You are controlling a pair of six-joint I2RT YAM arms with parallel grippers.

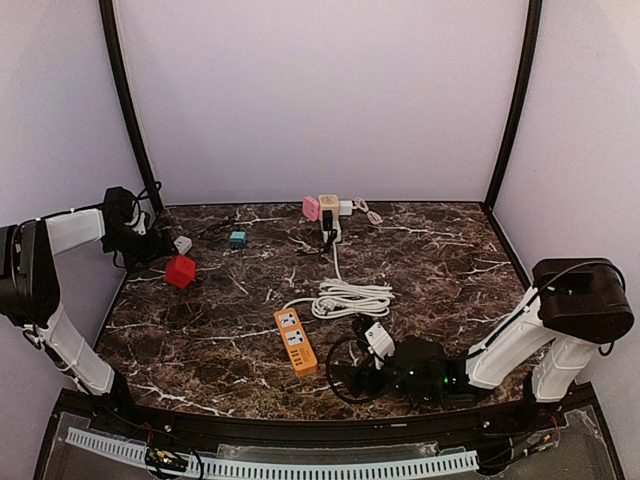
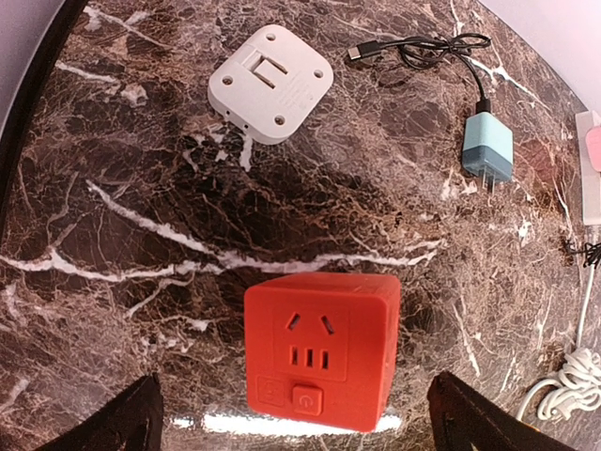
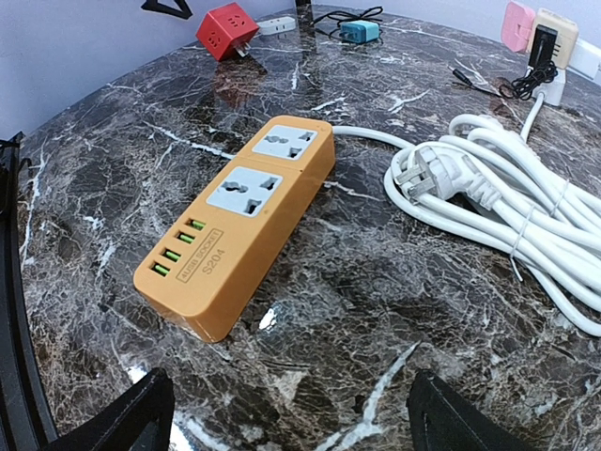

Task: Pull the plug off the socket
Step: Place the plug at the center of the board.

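1. Left pincer [image 2: 300, 425] wide open, empty, above red cube socket [image 2: 322, 349] at the counter's [image 2: 113, 188] far left.
2. White plug [image 2: 271, 83] lies nearby, not touching the socket.
3. Right pincer [image 3: 291, 413] wide open, empty, facing orange power strip [image 3: 239, 221].

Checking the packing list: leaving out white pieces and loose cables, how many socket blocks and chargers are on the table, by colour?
red cube socket: 1
orange power strip: 1
teal charger: 1
pink cube: 1
beige cube: 1
Total: 5
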